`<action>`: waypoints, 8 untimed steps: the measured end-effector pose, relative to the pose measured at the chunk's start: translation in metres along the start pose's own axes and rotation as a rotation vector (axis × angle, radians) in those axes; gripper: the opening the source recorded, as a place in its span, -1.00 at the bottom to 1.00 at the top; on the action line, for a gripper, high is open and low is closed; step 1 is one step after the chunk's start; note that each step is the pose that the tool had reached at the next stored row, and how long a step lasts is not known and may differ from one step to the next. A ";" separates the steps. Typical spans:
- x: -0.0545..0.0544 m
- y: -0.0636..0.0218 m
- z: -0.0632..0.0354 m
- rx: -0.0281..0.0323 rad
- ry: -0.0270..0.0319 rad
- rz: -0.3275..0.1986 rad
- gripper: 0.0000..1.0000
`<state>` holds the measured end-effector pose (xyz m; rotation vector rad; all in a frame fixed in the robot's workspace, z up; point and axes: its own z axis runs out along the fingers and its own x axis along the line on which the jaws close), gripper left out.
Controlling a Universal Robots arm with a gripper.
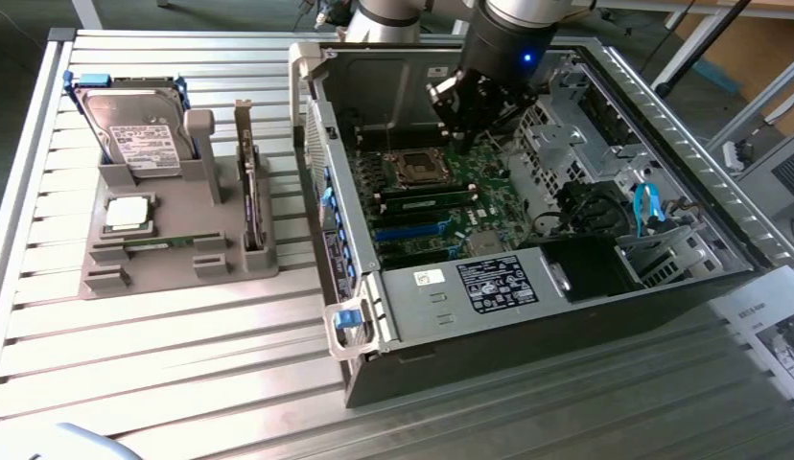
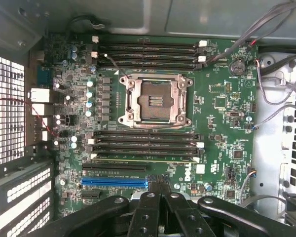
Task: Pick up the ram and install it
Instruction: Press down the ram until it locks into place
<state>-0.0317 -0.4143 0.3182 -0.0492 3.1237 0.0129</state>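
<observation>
Green ram (image 2: pixel 145 159) in motherboard slot

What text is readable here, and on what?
"DELL", white logo on the motherboard beside the blue slot.
Black label on the power supply: print too small to read.
Hard drive label: too blurred to read.
White sticker on the case: unreadable.
</observation>
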 end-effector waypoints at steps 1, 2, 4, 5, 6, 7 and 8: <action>0.001 0.0000 0.0001 -0.0001 0.0000 0.000 -0.80; 0.002 0.0001 0.0001 -0.0001 0.0000 0.000 -0.80; 0.002 0.0001 0.0001 0.0001 0.0000 0.000 -0.80; 0.002 0.0000 0.0001 0.0000 0.0000 0.000 -0.80; 0.002 0.0000 0.0001 0.0000 0.0000 0.000 -0.80; 0.002 0.0001 0.0001 0.0000 0.0000 0.000 -0.80; 0.002 0.0000 0.0001 0.0001 0.0000 0.000 -0.80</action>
